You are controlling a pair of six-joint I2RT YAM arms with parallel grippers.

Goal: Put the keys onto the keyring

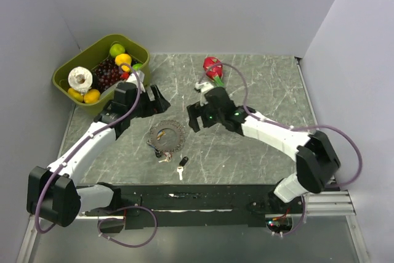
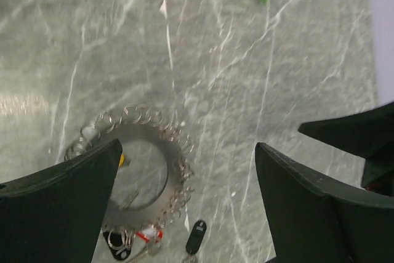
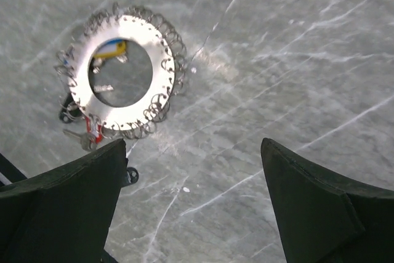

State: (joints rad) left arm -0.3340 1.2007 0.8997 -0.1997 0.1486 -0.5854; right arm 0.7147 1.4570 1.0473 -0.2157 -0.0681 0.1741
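There is one keyring (image 1: 167, 135). One key (image 1: 182, 165) lies alone, and more keys (image 1: 159, 152) sit bunched at its rim, too small and too close together to count. I count two grippers, a left gripper (image 1: 160, 100) and a right gripper (image 1: 192, 118), one bin (image 1: 61, 78) and one red fruit (image 1: 213, 66) outside it.

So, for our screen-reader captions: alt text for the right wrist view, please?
The keyring lies flat on the grey marbled table at upper left, a few keys clustered at its lower-left edge. The open right gripper frames the bottom, holding nothing.
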